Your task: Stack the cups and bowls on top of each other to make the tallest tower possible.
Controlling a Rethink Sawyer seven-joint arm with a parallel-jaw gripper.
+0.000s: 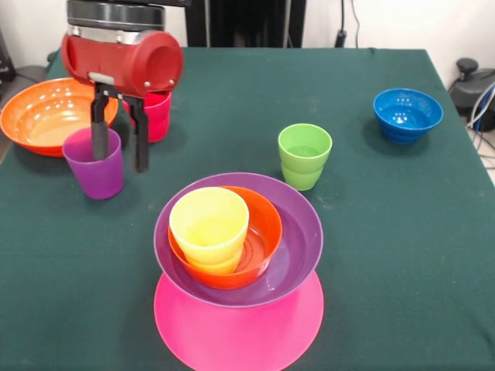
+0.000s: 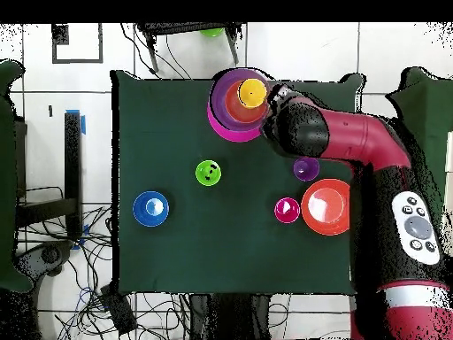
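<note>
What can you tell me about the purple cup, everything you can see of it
The purple cup is a small glossy plastic tumbler, upright and open at the top, seemingly empty. It stands on the green cloth just in front of the large orange bowl. The gripper is open, higher than its rim, with both fingers outside the cup.

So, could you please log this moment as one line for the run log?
gripper: open, raised above the table | tower: pink plate, purple bowl, small orange bowl, yellow cup | loose: green cup, red cup, blue bowl, large orange bowl
</note>
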